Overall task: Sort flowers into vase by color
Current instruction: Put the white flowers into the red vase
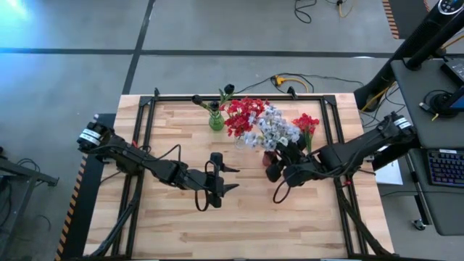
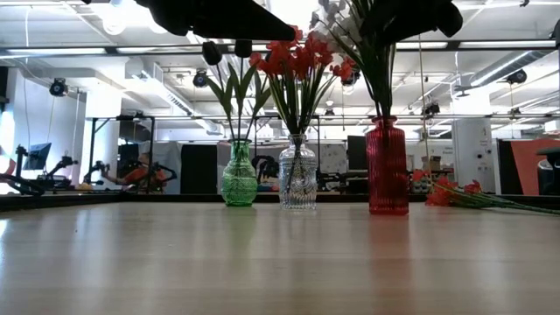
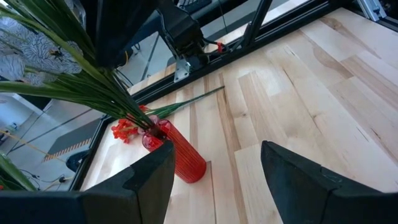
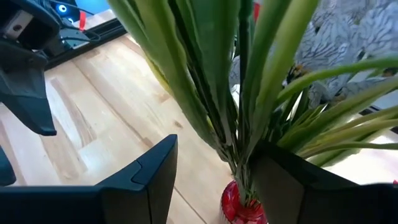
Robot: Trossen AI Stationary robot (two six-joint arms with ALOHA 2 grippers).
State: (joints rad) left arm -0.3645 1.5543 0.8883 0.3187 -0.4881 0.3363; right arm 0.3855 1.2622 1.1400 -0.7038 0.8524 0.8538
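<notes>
Three vases stand at the table's far middle. The green vase (image 1: 216,121) (image 2: 239,175) holds dark buds (image 2: 212,52). The clear vase (image 2: 297,175) holds red blossoms (image 1: 243,114). The red vase (image 2: 387,166) (image 4: 239,205) holds pale blue-white sprays (image 1: 272,129). My right gripper (image 1: 281,163) (image 4: 214,180) is open above the red vase, at stem height, with the green stems (image 4: 236,149) between its fingers. More red flowers (image 1: 306,123) (image 3: 124,129) lie flat on the table beyond it. My left gripper (image 1: 221,180) (image 3: 217,180) hangs open over the table's middle with nothing between its fingers. My right gripper comes at the pale sprays' stems (image 4: 239,158) slanting down from the table's right side, and its fingers stand on either side of them. Bare table shows between one finger (image 4: 152,177) and the stems. Whether the other finger (image 4: 292,180) touches them I cannot tell. The sprays stand upright in the red vase.
A black frame rail (image 1: 239,96) runs along the table's far edge and sides. The near half of the wooden top (image 1: 239,225) is bare. A desk with a keyboard (image 1: 442,167) stands off the table's right side.
</notes>
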